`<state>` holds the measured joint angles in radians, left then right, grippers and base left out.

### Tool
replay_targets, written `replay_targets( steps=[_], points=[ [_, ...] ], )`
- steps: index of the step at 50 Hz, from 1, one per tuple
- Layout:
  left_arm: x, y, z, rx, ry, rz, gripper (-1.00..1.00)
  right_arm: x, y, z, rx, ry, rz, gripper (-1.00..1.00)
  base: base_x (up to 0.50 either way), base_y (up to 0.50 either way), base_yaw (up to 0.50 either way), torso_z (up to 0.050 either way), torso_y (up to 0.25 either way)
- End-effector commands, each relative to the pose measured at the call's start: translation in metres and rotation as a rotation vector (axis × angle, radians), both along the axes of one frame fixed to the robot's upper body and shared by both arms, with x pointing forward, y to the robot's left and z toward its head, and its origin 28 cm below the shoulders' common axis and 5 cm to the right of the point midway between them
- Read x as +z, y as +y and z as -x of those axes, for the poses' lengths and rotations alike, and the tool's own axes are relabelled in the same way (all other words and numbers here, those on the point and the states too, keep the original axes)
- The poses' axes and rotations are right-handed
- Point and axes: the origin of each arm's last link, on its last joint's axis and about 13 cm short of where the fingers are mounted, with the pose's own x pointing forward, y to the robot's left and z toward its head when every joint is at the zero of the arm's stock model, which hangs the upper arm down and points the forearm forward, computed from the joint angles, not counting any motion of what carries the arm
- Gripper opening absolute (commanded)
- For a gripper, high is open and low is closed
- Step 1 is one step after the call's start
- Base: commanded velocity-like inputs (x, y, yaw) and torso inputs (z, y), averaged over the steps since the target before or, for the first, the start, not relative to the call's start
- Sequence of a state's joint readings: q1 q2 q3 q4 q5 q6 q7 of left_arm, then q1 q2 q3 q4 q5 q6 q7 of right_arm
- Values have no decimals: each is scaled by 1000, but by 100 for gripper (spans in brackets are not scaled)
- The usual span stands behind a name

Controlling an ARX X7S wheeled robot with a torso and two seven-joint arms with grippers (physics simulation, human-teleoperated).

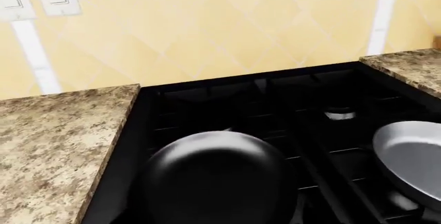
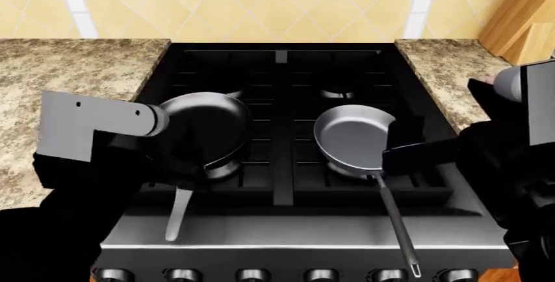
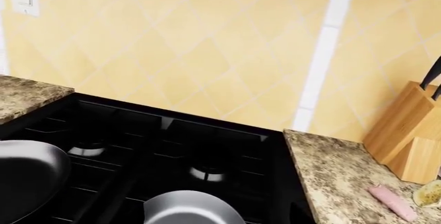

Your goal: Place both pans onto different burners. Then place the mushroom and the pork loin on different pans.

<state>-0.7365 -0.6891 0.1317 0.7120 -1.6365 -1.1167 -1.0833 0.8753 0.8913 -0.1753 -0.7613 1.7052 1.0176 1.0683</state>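
While both arms hung over the stove (image 2: 277, 184), neither gripper's jaws could be made out, so their state could not be told. At left, the matte black pan (image 2: 204, 132) sat on the front-left burner, its flat silver-grey handle (image 2: 178, 214) pointing forward. At centre-right, the glossy grey pan (image 2: 351, 136) rested on the front-right burner. On the right counter (image 3: 331, 182), the pork loin (image 3: 393, 201) lay just beside the mushroom (image 3: 430, 193), near a wooden knife block (image 3: 406, 131).
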Motion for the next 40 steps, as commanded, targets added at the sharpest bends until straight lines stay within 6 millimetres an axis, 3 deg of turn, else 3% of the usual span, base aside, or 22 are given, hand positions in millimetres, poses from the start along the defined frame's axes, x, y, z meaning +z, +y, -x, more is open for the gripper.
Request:
replay_targets(
  steps=[1, 8, 40],
  points=[
    [25, 3, 17, -12, -183, 38, 100, 0, 0, 0, -13, -5, -12, 100, 0, 0, 0, 0, 0],
    [26, 5, 19, 8, -225, 55, 100, -1, 0, 2, -17, -10, -27, 100, 0, -30, 0, 0, 0],
    [31, 8, 23, 25, -254, 63, 100, -2, 0, 3, -19, -11, -53, 100, 1, -500, 0, 0, 0]
  ],
)
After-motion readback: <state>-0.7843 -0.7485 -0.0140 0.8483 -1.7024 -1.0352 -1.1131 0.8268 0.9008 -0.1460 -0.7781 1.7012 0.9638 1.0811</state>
